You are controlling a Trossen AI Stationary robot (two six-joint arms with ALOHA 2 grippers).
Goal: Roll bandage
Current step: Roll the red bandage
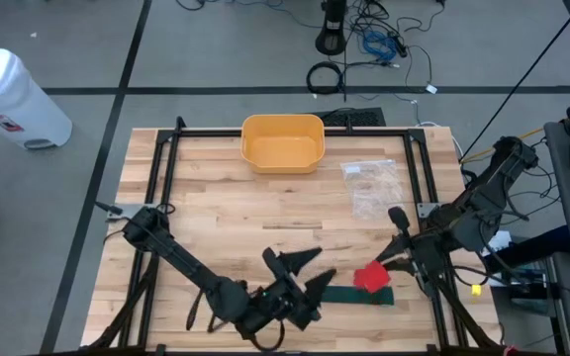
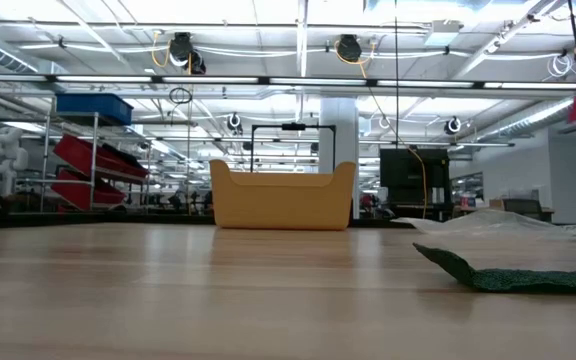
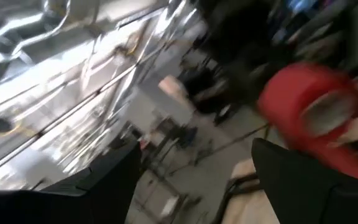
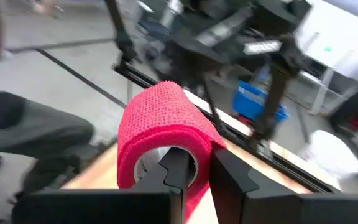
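A: What does the bandage look like?

B: It is a red roll of bandage (image 4: 166,134) with a crinkled, woven surface, wound around a pale core. In the high view it shows as a small red block in the lower right of the frame, just above a dark green strip (image 1: 359,295) lying flat on the bench (image 1: 216,213).

A: Who has hold of it?

B: The right gripper (image 4: 194,171). In its own wrist view the two dark fingers are drawn in to a narrow gap and pinch the wall of the roll, one finger inside the core and the other against the outside. The roll sits tilted, with its open end facing the camera.

A: And the left gripper?

B: The left gripper (image 1: 300,269) is in the lower middle of the high view, left of the roll and apart from it. Its jaws stand spread wide, and nothing is between them. In its wrist view the red roll appears blurred in the upper right of the frame.

A: Anything else on the bench?

B: A yellow bin (image 1: 282,142) at the upper middle of the high view, and a clear plastic bag (image 1: 372,185) to its right. From the low view, the green strip lies at the right edge with one end curled up slightly.
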